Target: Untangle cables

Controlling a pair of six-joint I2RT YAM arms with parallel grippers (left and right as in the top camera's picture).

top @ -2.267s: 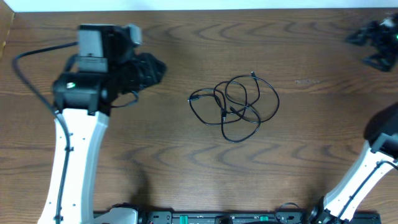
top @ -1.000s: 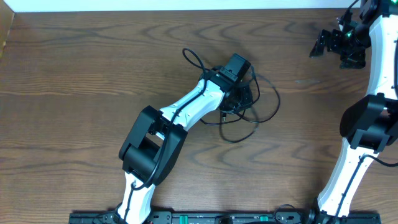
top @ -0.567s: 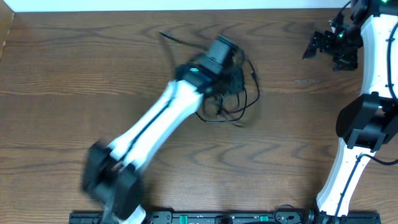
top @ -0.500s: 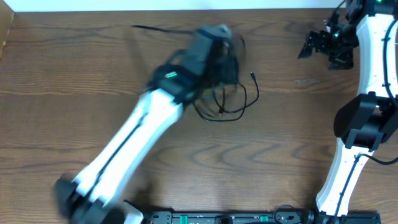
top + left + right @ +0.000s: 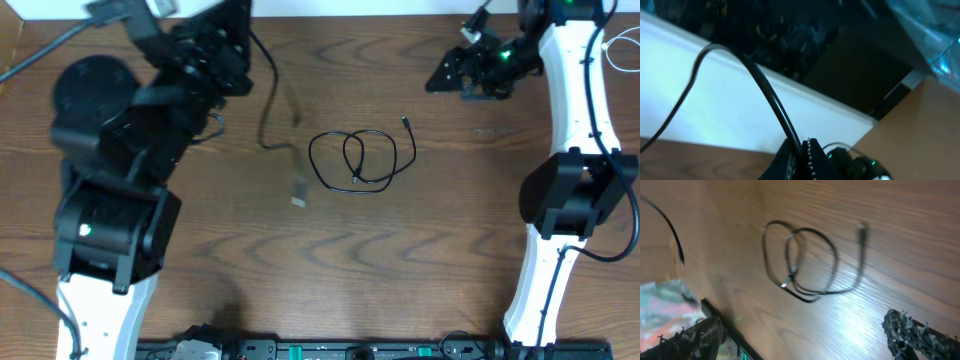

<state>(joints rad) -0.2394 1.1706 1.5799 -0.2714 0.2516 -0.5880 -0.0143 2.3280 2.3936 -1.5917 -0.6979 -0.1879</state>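
Observation:
My left gripper [image 5: 238,40] is raised high at the back left and is shut on a black cable [image 5: 272,110]. The cable hangs down, and its plug end [image 5: 298,190] is near the table. In the left wrist view the jaws [image 5: 801,150] pinch this cable [image 5: 767,90], which arcs up and left. A second black cable [image 5: 360,160] lies alone in loose loops at the table's middle. It also shows in the right wrist view [image 5: 805,262]. My right gripper [image 5: 462,80] hovers at the back right, above the table. It is wide open and empty [image 5: 800,332].
The wooden table [image 5: 450,250] runs to a white edge at the back. The left arm's body [image 5: 110,200] covers the left side of the overhead view. The right arm [image 5: 575,150] stands along the right edge. A rail [image 5: 330,350] runs along the front.
My left gripper reached the tangle, shut on one cable and pulled it up and left, free of the other. The other cable stayed in place. My right gripper moved leftward.

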